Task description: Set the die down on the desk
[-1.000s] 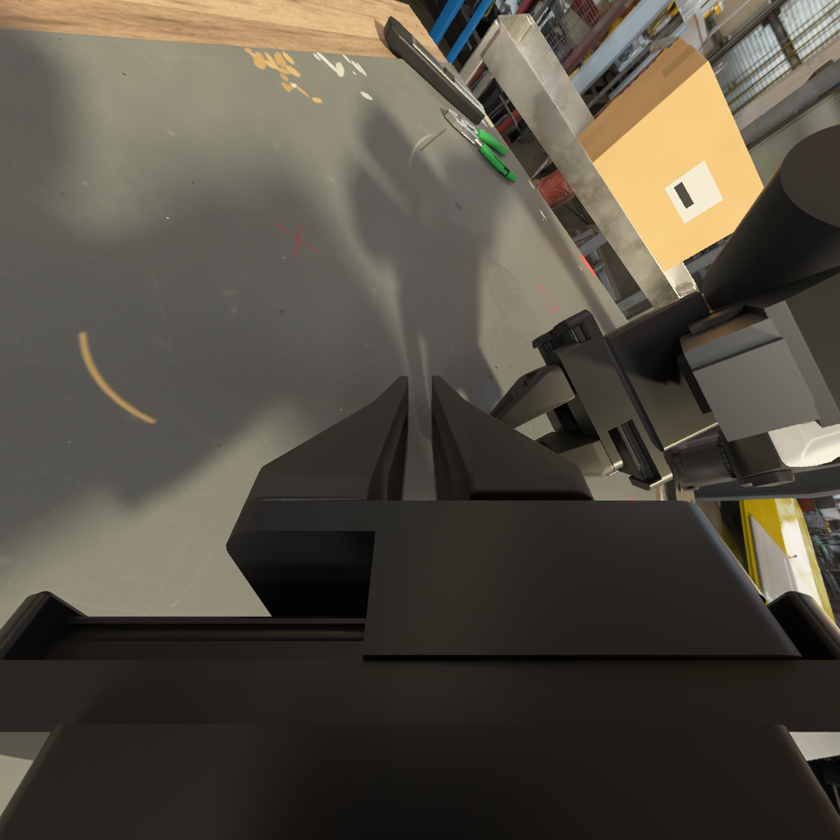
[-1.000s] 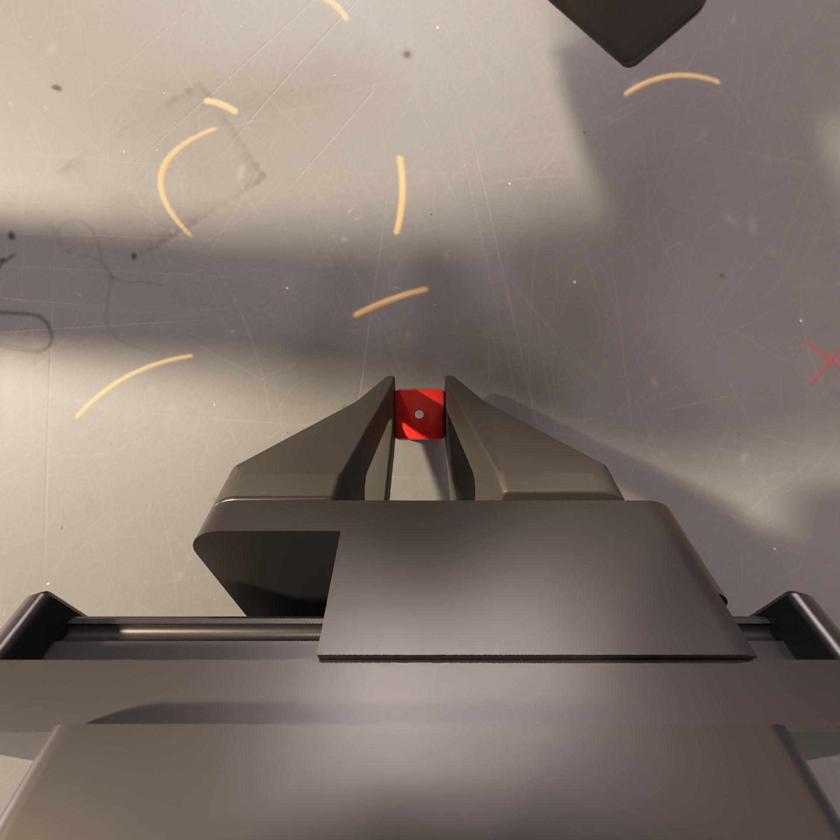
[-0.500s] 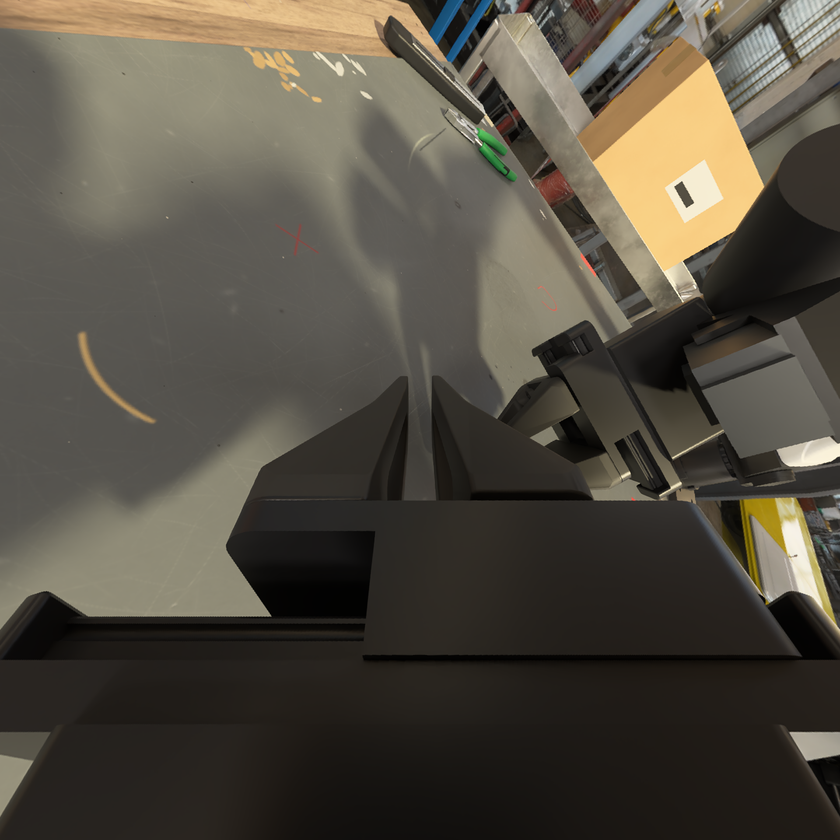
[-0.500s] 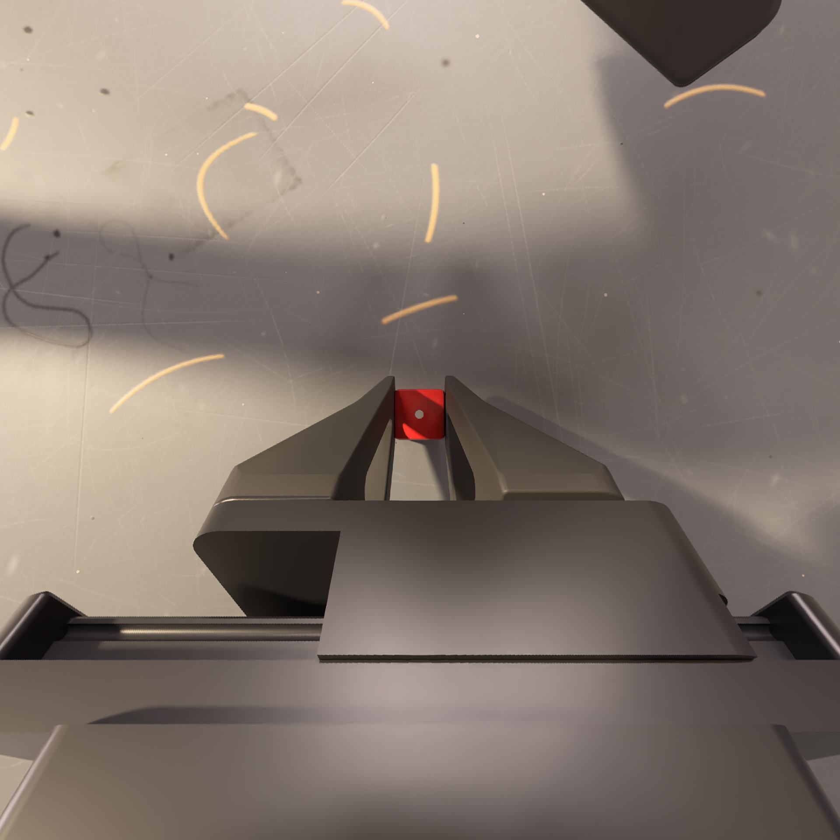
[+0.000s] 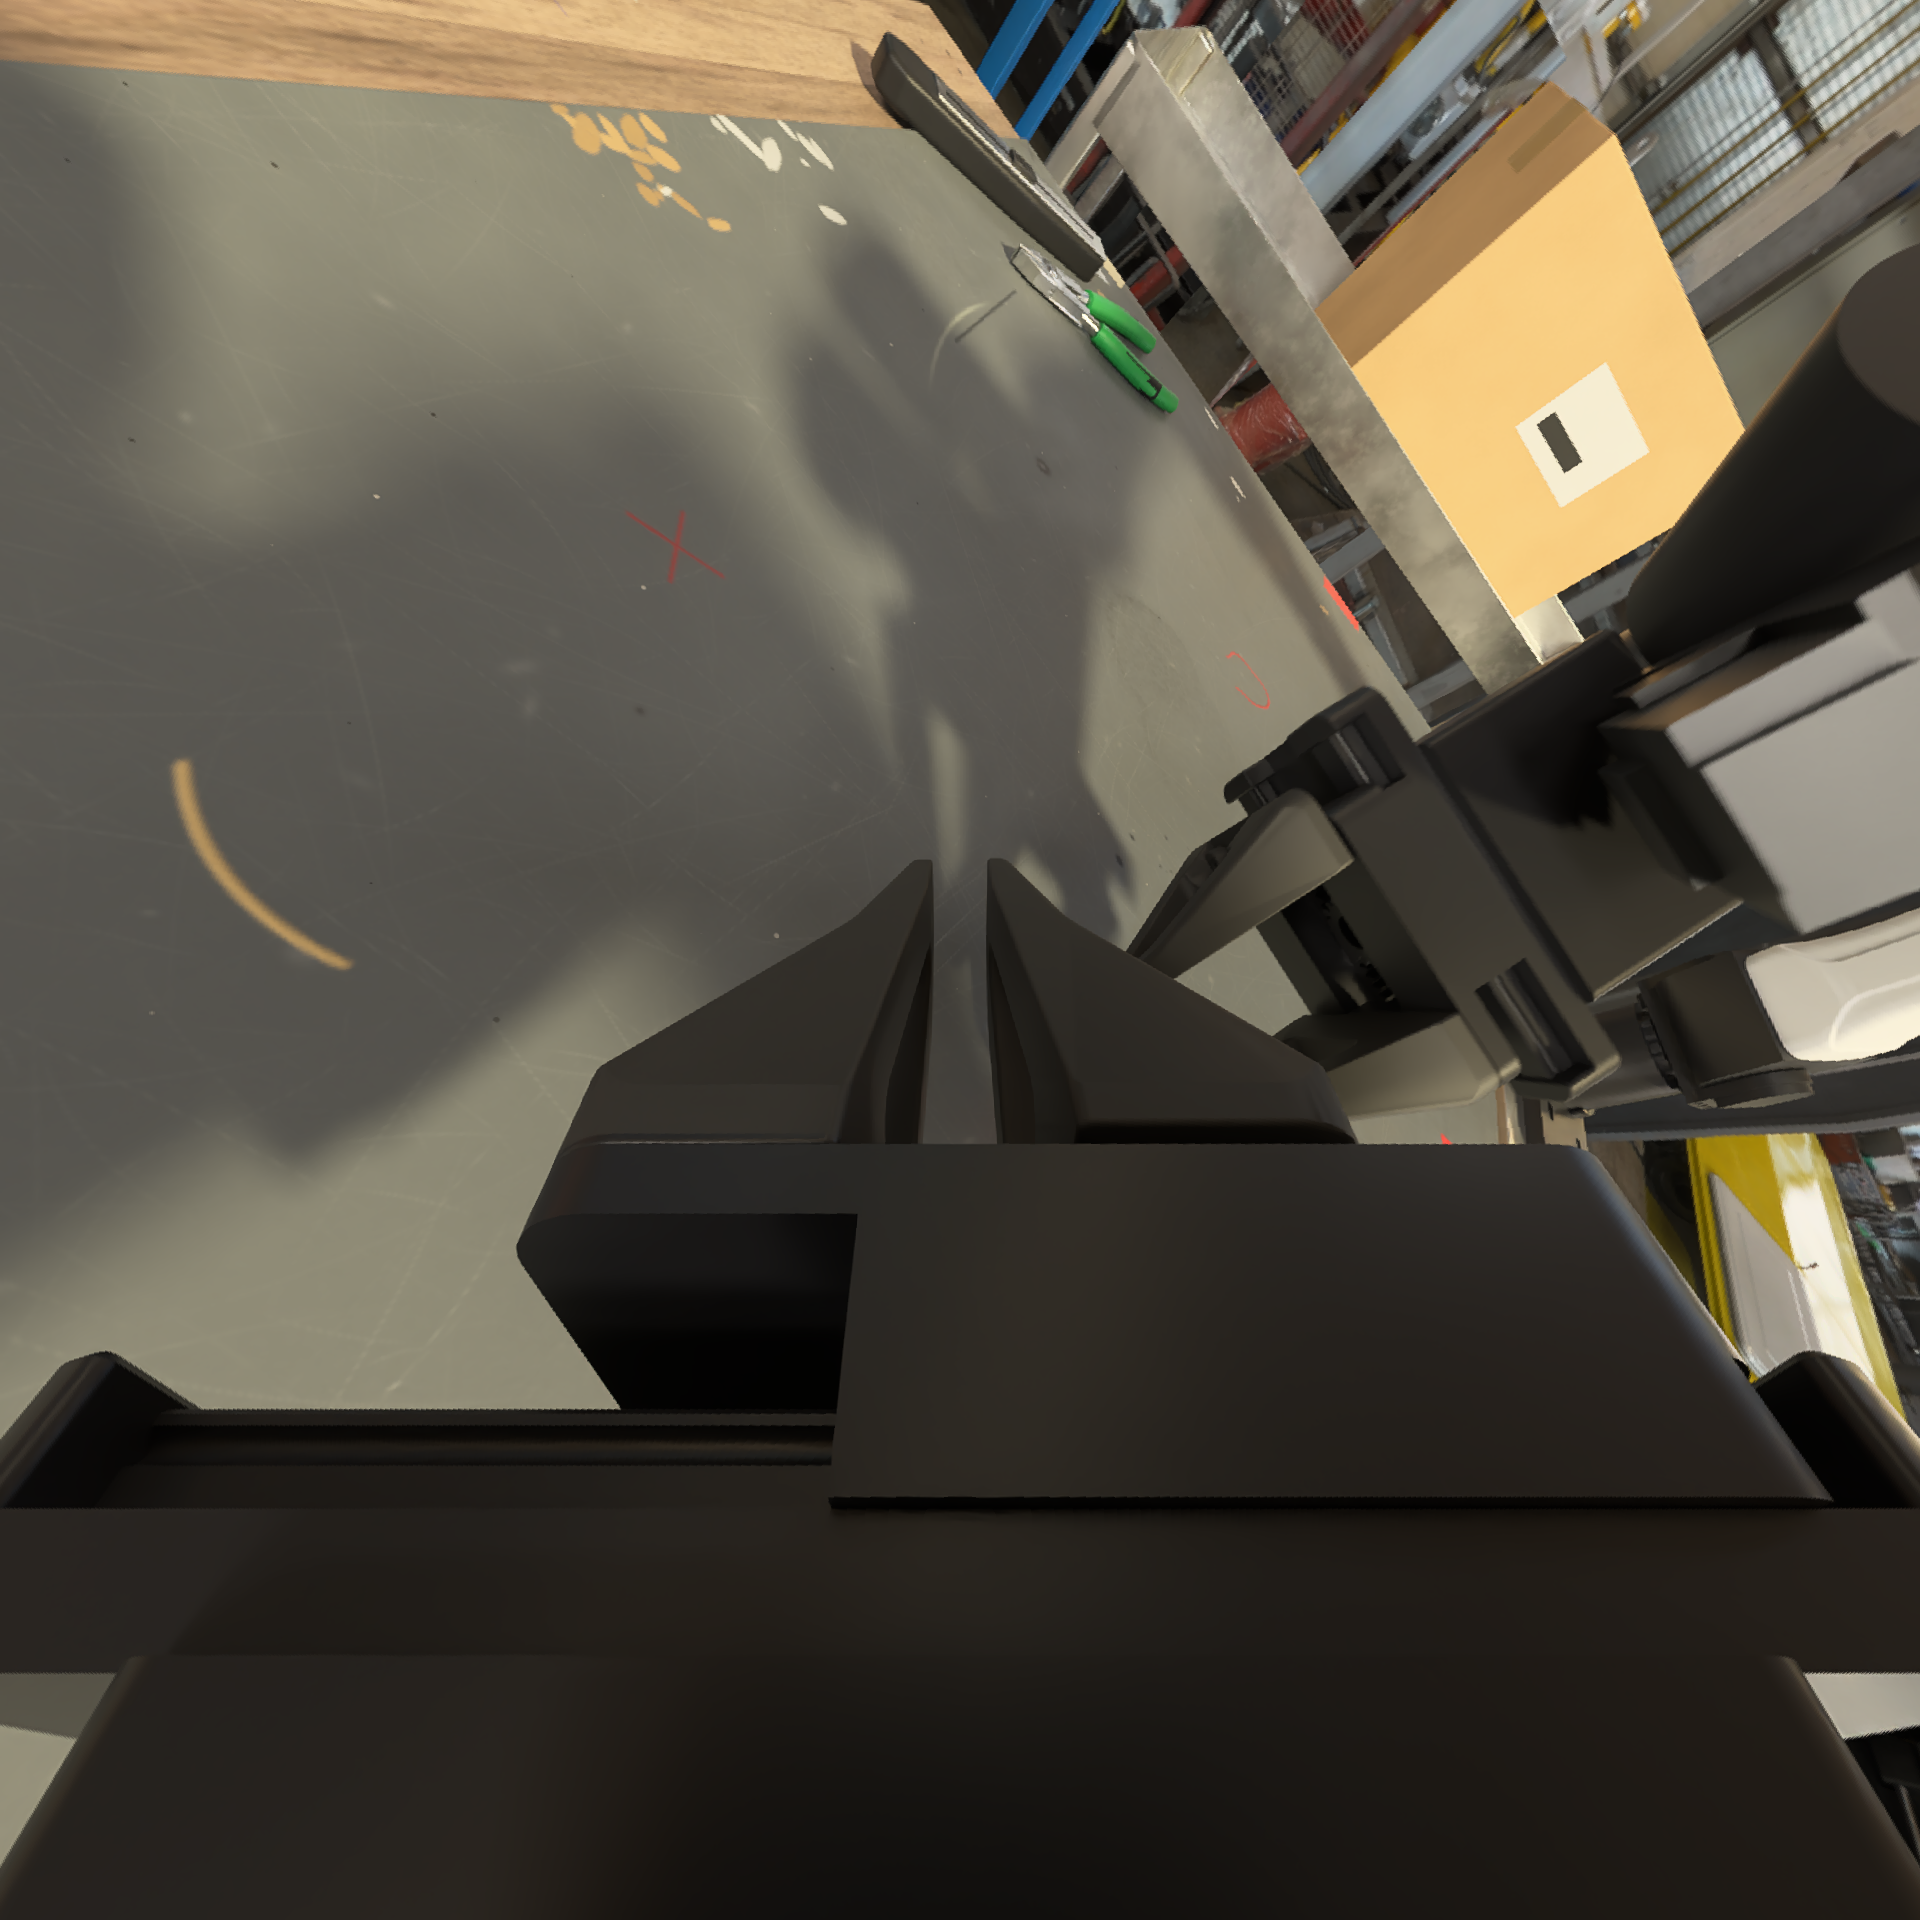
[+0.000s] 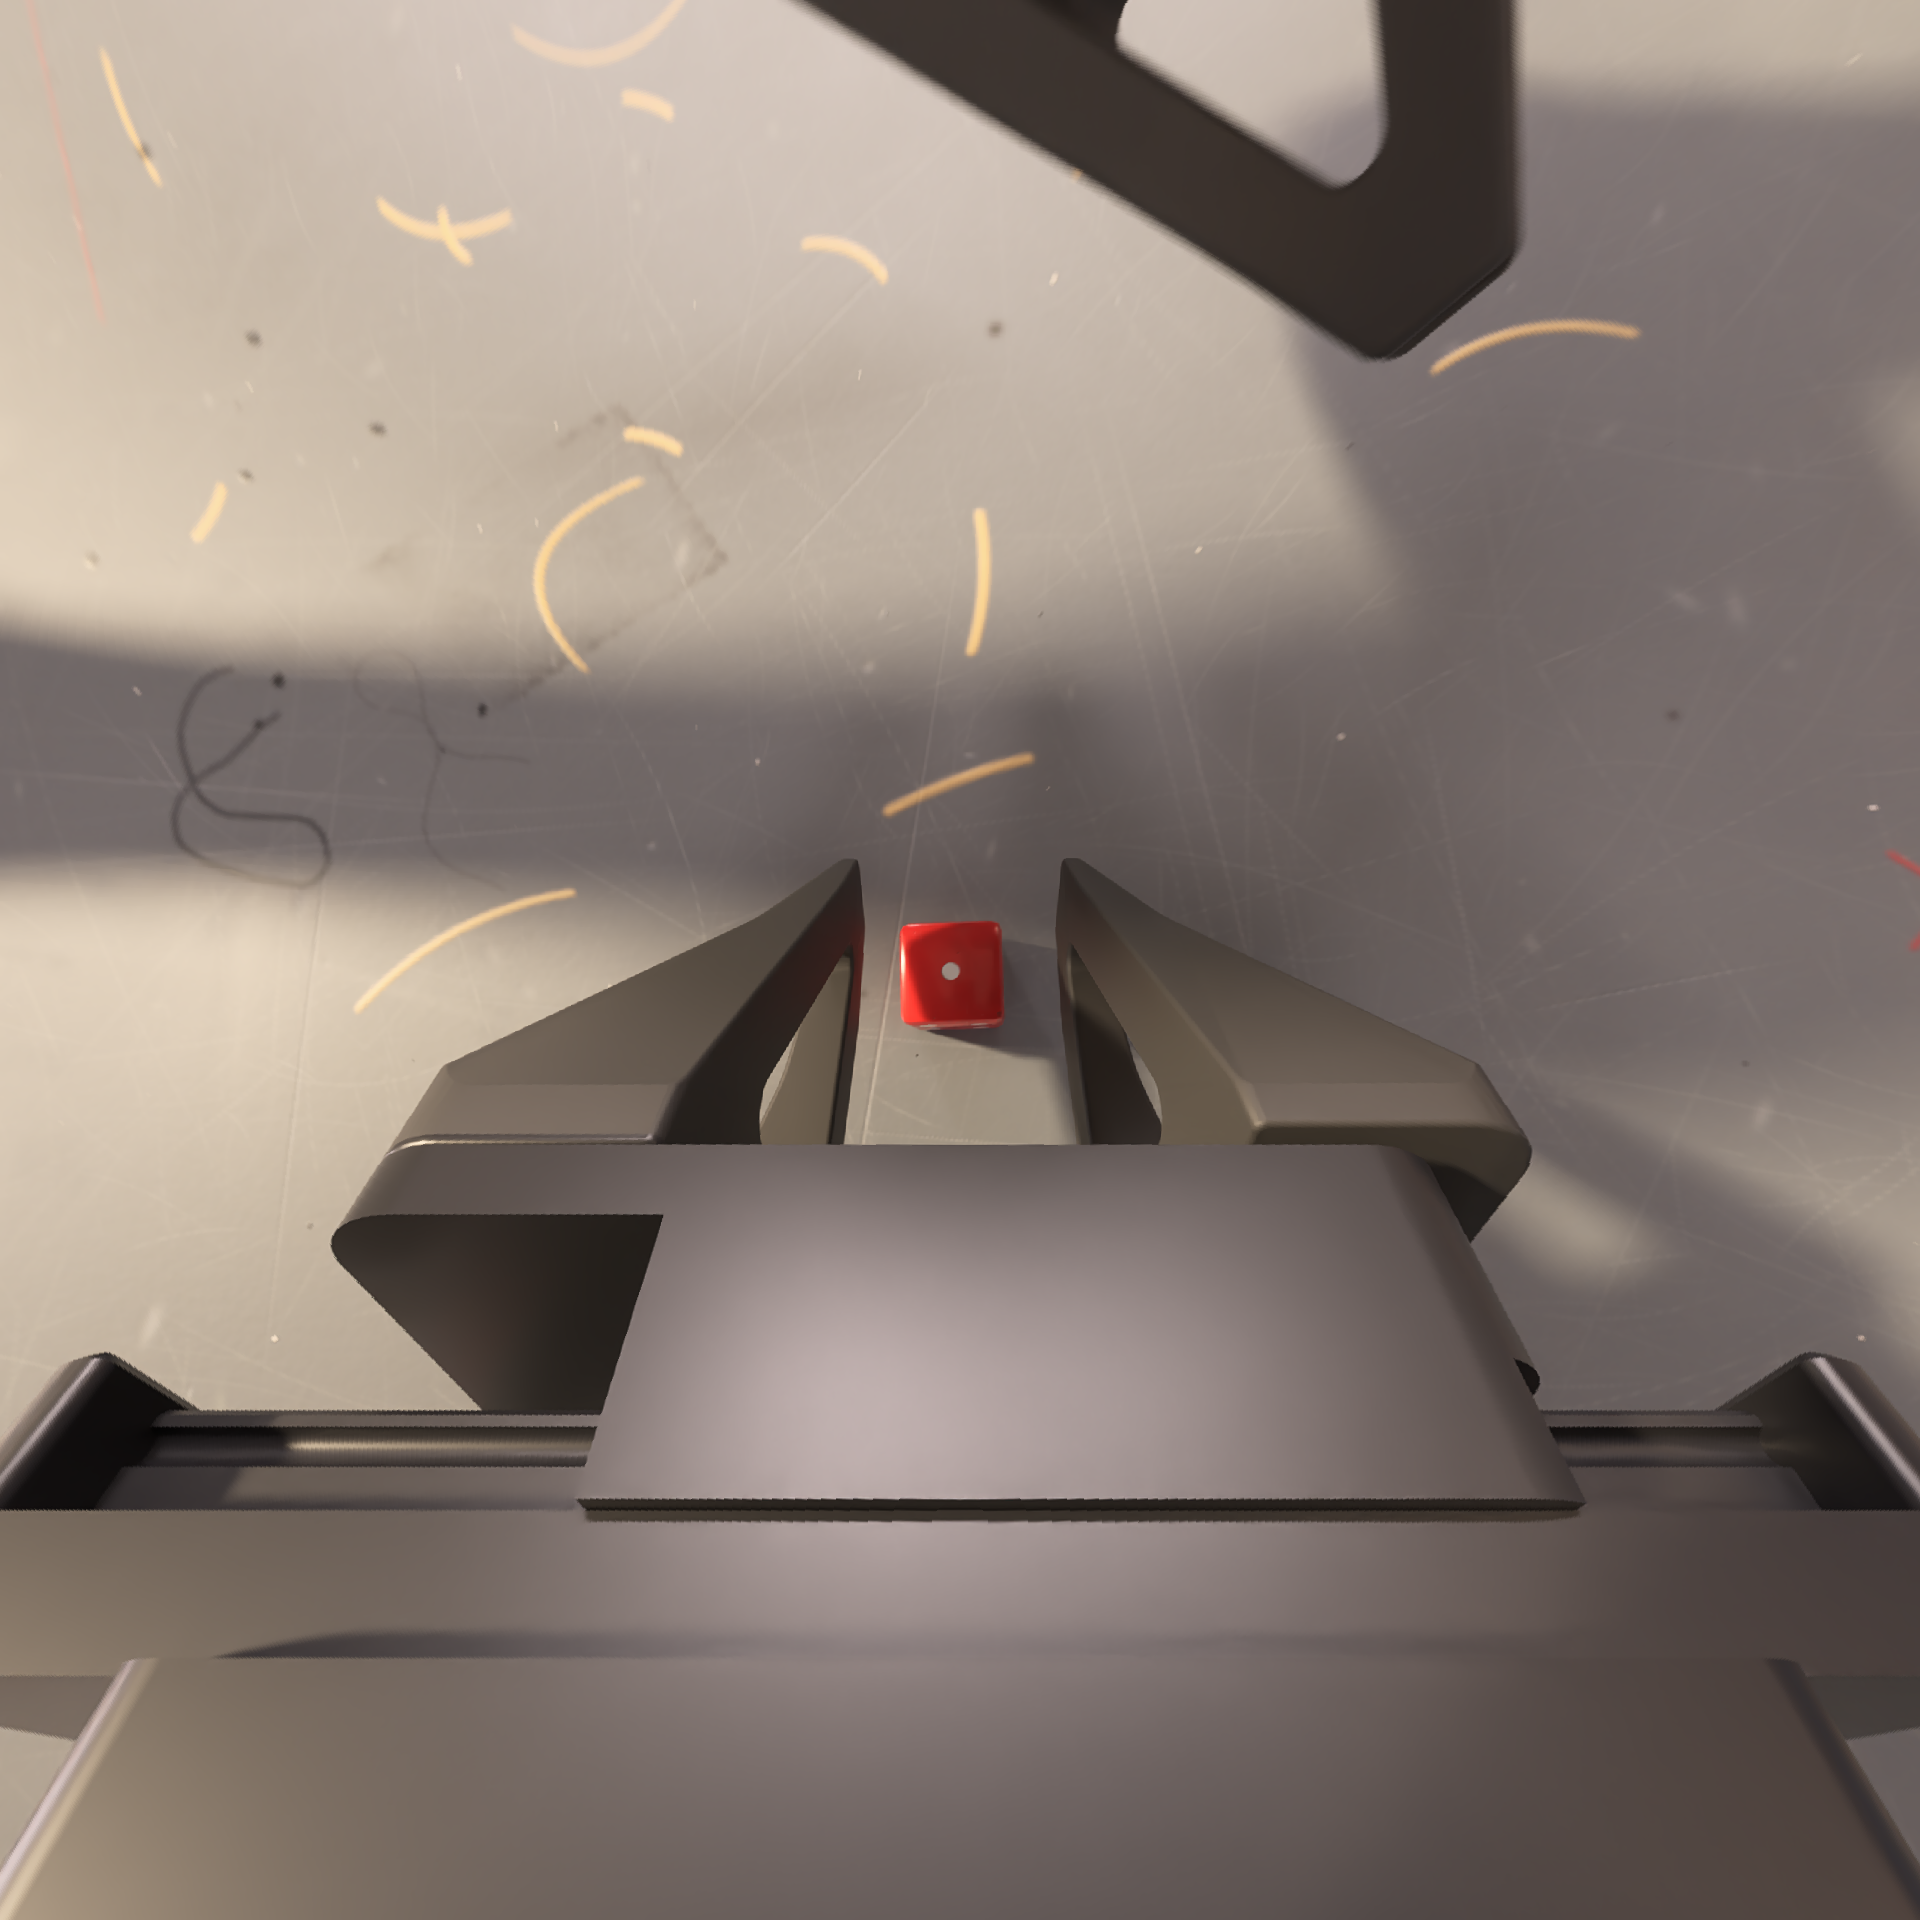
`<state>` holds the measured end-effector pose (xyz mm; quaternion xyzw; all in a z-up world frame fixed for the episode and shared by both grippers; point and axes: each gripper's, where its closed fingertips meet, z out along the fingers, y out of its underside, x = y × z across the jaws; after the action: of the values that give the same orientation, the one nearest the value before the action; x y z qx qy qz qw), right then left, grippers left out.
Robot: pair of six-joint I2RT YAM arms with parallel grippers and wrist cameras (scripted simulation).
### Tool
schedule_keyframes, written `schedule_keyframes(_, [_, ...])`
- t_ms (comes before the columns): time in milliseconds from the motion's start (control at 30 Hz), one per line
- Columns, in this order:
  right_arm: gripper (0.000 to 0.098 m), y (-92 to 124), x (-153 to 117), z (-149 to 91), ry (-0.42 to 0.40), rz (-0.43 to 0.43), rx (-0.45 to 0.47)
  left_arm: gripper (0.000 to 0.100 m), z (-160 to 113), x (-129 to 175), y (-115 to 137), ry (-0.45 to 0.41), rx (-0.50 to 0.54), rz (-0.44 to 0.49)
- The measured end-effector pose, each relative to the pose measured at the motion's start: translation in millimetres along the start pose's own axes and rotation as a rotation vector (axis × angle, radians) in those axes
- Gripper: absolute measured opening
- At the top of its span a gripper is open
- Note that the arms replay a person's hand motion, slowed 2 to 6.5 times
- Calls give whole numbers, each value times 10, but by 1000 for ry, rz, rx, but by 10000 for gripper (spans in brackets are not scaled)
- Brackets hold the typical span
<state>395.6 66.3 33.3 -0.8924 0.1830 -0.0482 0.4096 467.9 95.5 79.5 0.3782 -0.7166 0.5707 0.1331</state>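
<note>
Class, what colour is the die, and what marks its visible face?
Red die, one pale dot centred on that face; best in the right wrist view.

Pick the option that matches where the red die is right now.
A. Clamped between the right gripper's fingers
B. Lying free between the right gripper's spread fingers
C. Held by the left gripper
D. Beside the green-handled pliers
B: in the right wrist view the red die lies on the desk with a gap on either side to the right gripper's spread fingers.

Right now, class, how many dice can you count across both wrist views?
1: a red die on the desk, between the open right gripper fingers, touching neither. Others may be hidden.
</note>
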Motion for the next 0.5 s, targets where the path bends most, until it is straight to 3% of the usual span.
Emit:
schedule_keyframes(300, [278, -226, 186, -231, 32, 100, 176, 85, 3, -4, 4, 1, -1, -2])
schedule_keyframes(500, [264, -259, 314, -331, 64, 149, 235, 83, 8, -10, 12, 3, -6, -10])
